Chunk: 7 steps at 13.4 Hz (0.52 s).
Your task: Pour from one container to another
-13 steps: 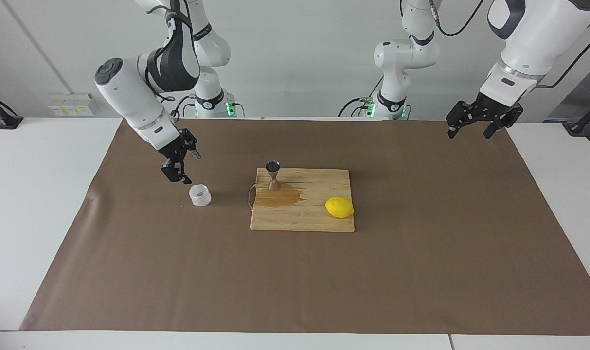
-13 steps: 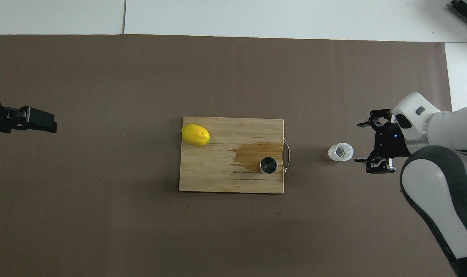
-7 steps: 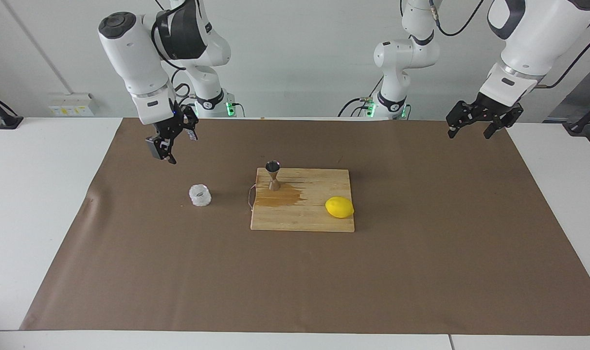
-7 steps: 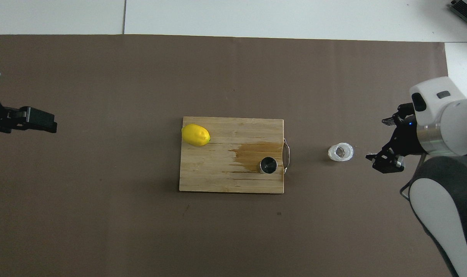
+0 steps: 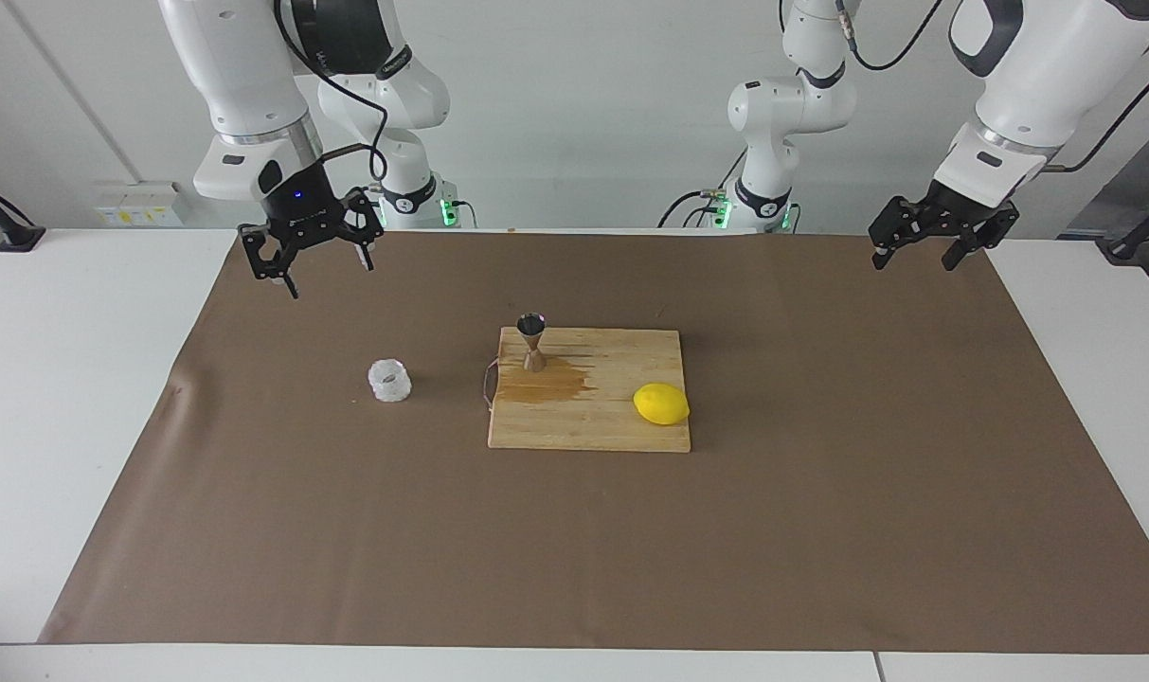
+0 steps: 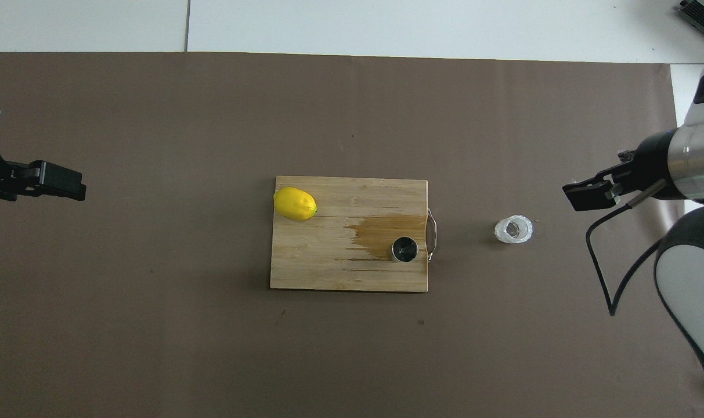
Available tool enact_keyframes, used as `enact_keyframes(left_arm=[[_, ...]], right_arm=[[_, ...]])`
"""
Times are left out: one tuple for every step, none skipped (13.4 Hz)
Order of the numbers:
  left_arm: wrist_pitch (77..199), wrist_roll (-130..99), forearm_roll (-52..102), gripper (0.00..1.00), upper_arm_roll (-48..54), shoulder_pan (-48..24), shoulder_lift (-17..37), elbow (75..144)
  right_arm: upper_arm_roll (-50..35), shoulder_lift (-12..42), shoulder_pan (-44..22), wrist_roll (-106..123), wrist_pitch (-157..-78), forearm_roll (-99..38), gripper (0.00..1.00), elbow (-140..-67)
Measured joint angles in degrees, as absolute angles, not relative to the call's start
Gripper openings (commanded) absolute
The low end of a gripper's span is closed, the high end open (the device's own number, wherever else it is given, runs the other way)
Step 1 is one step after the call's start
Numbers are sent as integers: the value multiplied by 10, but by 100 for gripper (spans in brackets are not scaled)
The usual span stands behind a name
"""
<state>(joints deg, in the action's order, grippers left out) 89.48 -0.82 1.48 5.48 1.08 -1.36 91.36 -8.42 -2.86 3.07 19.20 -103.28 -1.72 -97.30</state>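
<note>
The ribbed clear glass cup (image 5: 389, 380) (image 6: 513, 229) stands upright on the brown mat, between the board and the right arm's end of the table. The metal jigger (image 5: 532, 343) (image 6: 405, 249) stands upright on the wooden cutting board (image 5: 612, 431), at the corner nearest the glass, with a wet brown stain beside it. My right gripper (image 5: 316, 273) (image 6: 589, 196) hangs open and empty, raised over the mat and well apart from the glass. My left gripper (image 5: 915, 258) (image 6: 58, 183) waits open and empty over the mat at the left arm's end.
A yellow lemon (image 5: 660, 403) (image 6: 295, 203) lies on the board toward the left arm's end. The board has a wire handle (image 5: 487, 384) on the side facing the glass. The brown mat (image 5: 574, 549) covers most of the white table.
My right gripper has risen from just beside the glass and swung away toward the right arm's end, turning to point downward. Glass, jigger, lemon and left arm have not moved.
</note>
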Motion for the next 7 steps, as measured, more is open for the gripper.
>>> enact_keyframes(left_arm=[[895, -8, 15, 100, 55, 11, -14, 914], [895, -8, 15, 100, 55, 11, -14, 914], [895, -8, 15, 100, 55, 11, -14, 914], [895, -8, 15, 100, 55, 11, -14, 914], [895, -8, 15, 100, 55, 11, -14, 914], [895, -8, 15, 100, 55, 11, -14, 914], [895, -8, 15, 100, 55, 11, -14, 914]], right_arm=[[-84, -22, 29, 139, -1028, -16, 100, -962], [-84, -18, 27, 88, -1013, -14, 100, -951], [-84, -15, 26, 42, -995, -13, 100, -944], [-84, -15, 24, 8, -976, -12, 100, -940], [-84, -16, 23, -14, -958, -12, 100, -936], [-84, -17, 23, -27, -945, -11, 100, -934], [-84, -18, 25, -32, -942, -11, 100, -934]])
